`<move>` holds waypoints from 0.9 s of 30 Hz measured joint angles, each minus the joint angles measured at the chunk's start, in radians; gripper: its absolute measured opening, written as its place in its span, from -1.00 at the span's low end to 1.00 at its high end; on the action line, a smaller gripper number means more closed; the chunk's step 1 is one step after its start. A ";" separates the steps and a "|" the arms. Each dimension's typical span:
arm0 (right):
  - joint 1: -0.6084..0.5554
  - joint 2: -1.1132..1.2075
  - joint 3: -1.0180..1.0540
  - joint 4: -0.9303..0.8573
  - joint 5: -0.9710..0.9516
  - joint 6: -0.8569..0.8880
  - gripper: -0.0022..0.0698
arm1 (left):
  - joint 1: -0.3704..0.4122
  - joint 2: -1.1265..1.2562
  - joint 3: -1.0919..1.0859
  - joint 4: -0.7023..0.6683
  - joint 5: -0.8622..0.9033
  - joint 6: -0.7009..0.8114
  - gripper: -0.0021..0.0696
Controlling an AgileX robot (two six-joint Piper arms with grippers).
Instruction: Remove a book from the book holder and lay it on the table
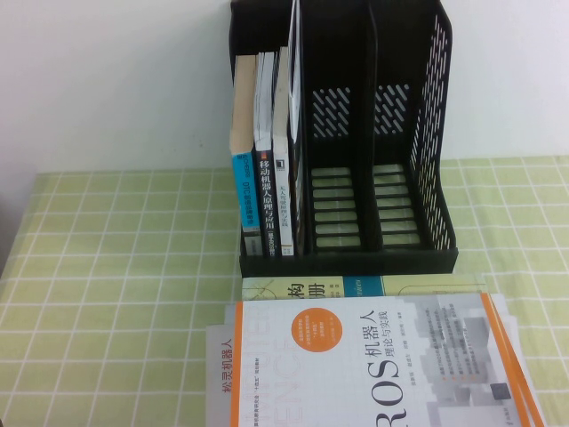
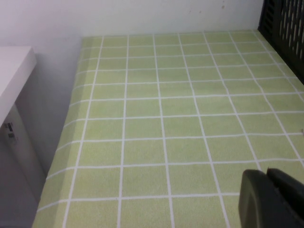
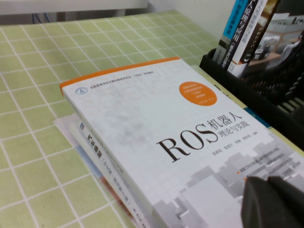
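The large white paperback book (image 1: 373, 360) with an orange edge stripe and black "ROS" lettering lies flat, cover up, on top of other flat books, just in front of the black plastic three-compartment book holder (image 1: 342, 133). Several upright books (image 1: 265, 151) stand in the holder's left compartment. The right gripper (image 3: 273, 202) sits over the white book's near corner, its fingers closed together on nothing. The left gripper (image 2: 270, 197) hovers over bare light green checked table cloth (image 2: 161, 118), left of the holder; whether its fingers are apart I cannot tell.
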 joint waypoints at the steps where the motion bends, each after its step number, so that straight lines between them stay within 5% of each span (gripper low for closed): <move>1: 0.000 0.000 0.000 0.000 0.000 0.000 -0.95 | 0.000 0.000 0.000 0.000 0.000 0.000 -0.95; 16: 0.000 0.000 0.000 0.000 -0.013 0.000 -0.95 | 0.000 0.000 0.000 0.000 0.002 0.000 -0.95; 22: 0.000 0.000 0.015 0.045 -0.361 0.000 -0.95 | 0.000 0.000 0.000 0.000 0.002 0.000 -0.95; 27: -0.034 -0.025 0.030 -0.283 -0.627 0.143 -0.95 | 0.000 0.000 0.000 0.000 0.002 0.000 -0.95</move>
